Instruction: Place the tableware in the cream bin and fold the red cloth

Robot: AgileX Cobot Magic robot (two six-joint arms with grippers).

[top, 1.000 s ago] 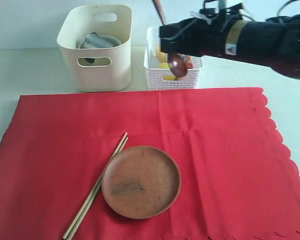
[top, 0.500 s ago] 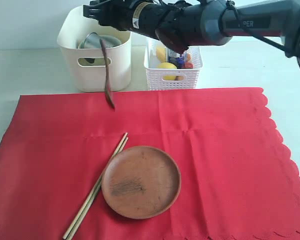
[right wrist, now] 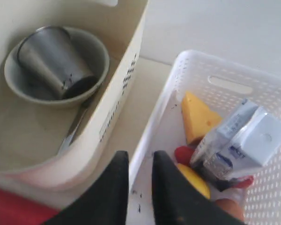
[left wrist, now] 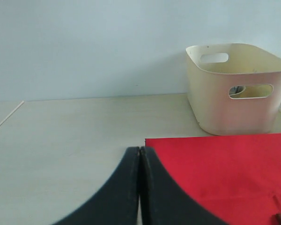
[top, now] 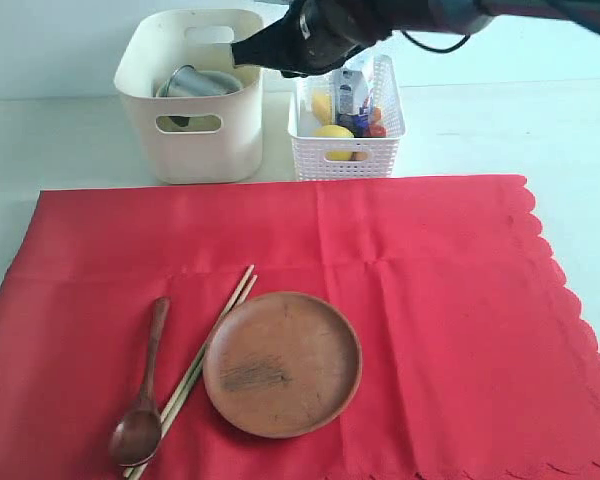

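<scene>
The red cloth lies flat on the table. On it rest the round brown wooden plate, the wooden chopsticks and, just left of them, the dark wooden spoon. The cream bin stands behind the cloth, holding the steel cup in the pale bowl and the metal knife. My right gripper hovers over the gap between bin and white basket, jaws slightly apart and empty; its dark arm shows at the top. My left gripper is shut, well above the table by the cloth's corner.
A white lattice basket right of the bin holds a milk carton, a yellow cheese wedge and other food. Pale tabletop surrounds the cloth, and a light wall rises behind the containers.
The spoon, which hung from my right gripper near the bin, now lies on the cloth left of the chopsticks. The right arm has moved sideways and a little lower, over bin and basket.
</scene>
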